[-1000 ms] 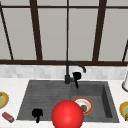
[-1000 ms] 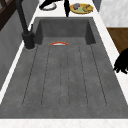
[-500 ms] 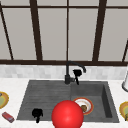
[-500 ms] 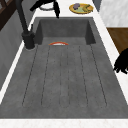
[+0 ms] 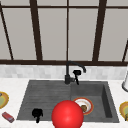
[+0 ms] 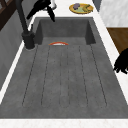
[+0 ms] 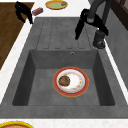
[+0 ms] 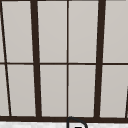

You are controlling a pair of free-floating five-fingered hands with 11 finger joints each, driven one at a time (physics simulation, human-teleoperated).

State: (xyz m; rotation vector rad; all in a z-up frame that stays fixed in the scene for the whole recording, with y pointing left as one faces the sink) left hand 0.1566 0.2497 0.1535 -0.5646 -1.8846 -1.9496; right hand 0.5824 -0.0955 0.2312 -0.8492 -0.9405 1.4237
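Right hand is hovering at the faucet, fingers hanging loose just beside its spout, gripping nothing. Left hand is floating over the sink's front-left edge, fingers drooping relaxed.

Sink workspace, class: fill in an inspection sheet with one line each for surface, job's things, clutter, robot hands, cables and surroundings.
Surface: dark grey sink with a ribbed draining board, set in a white counter.
Job's things: black tap; red-rimmed plate in the basin, with a brown lump on it.
Clutter: red ball; yellow plates on both sides of the counter; small red block.
Robot hands: right robot hand at the tap, fingers pointing down; left robot hand in the air over the draining board's front edge.
Cables: nothing seen.
Surroundings: window with dark bars.
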